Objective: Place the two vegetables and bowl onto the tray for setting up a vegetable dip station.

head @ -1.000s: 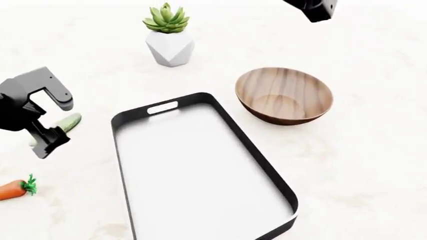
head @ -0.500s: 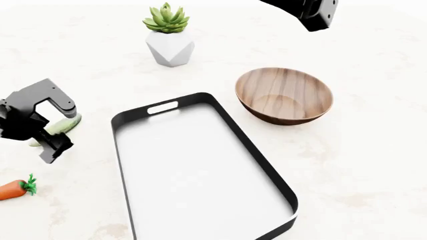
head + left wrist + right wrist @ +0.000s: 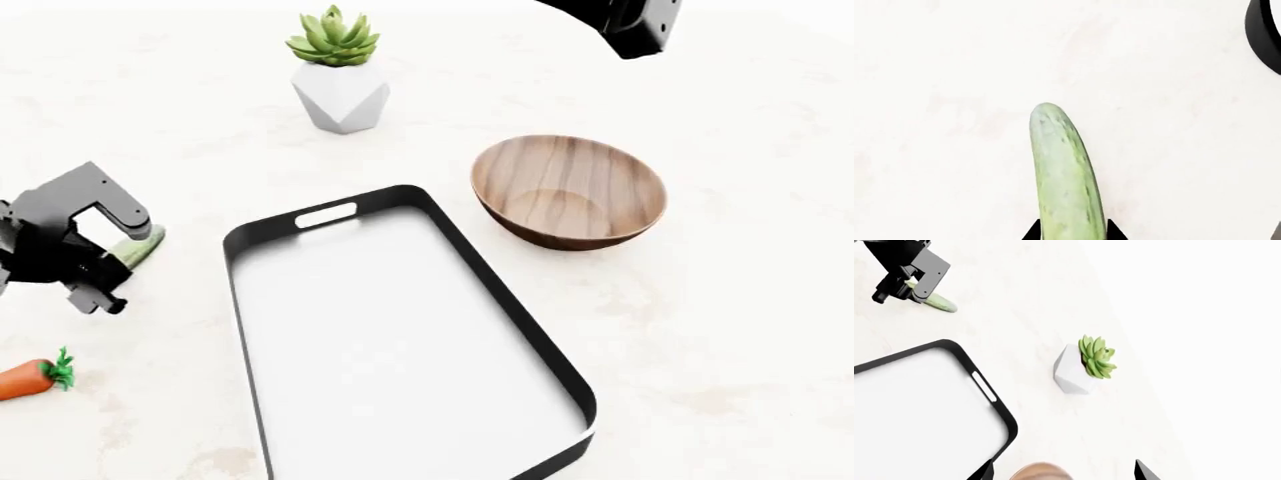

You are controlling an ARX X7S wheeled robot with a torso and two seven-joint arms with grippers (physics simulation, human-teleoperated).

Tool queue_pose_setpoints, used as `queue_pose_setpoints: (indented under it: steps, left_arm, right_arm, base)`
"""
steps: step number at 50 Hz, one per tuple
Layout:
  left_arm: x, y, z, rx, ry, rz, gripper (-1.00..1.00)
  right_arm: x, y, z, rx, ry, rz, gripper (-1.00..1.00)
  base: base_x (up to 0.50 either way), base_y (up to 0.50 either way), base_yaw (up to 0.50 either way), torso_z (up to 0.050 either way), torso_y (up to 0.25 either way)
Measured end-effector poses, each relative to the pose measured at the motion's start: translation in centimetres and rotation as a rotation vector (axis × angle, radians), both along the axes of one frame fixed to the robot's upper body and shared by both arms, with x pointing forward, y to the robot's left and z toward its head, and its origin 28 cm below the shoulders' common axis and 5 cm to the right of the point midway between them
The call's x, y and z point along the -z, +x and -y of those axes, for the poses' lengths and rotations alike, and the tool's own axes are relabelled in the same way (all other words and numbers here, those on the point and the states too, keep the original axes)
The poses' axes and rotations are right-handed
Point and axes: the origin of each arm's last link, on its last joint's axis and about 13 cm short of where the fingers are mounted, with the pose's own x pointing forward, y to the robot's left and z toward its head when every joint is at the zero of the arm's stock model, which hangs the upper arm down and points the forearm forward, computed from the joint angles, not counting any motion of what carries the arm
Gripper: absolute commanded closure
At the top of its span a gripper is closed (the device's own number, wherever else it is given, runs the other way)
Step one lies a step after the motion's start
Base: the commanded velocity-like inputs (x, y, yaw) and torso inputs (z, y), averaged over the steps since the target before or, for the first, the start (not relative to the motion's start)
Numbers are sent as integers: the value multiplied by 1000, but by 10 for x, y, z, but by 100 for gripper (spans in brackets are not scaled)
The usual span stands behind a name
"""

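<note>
The light-green cucumber lies on the white table left of the tray, and its end shows in the head view. My left gripper is down over it, its jaws pressed against both sides of the cucumber; the gripper also shows in the head view. The orange carrot lies nearer, at the left edge. The black-rimmed tray is bare. The wooden bowl stands right of the tray. My right gripper is open and empty, high above the bowl's rim.
A green succulent in a white faceted pot stands behind the tray's handle slot; it also shows in the right wrist view. The tray's corner shows in the left wrist view.
My left gripper has sunk onto the cucumber and its jaws have closed in on it. The right gripper, bowl, tray and carrot have hardly moved.
</note>
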Motion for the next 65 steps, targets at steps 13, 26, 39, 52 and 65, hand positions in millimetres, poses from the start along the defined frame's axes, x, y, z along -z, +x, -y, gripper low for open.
queue_pose_setpoints:
  steps: [13,26,39,52,65]
  left_arm:
    - [-67,13,28,206,-19,141,100]
    - [-153,6,71,466,9,268,100]
    - [-160,3,119,699,-6,261,100]
    - [-126,16,160,852,-90,230,100]
    - [-97,27,178,885,-156,215,100]
  right_arm:
    - [11,8,4,-23,32,-5,-100]
    - [22,12,14,-30,72,4,-100]
    - [26,12,21,-38,95,21,-100]
    - [25,10,24,-48,99,31,-100]
    - [26,12,24,-54,101,28,-100]
  base:
    - [0,0,0,0,0]
    - [0,0,0,0,0]
    - [0,0,0,0,0]
    - [0,0,0,0,0]
    - [0,0,0,0,0]
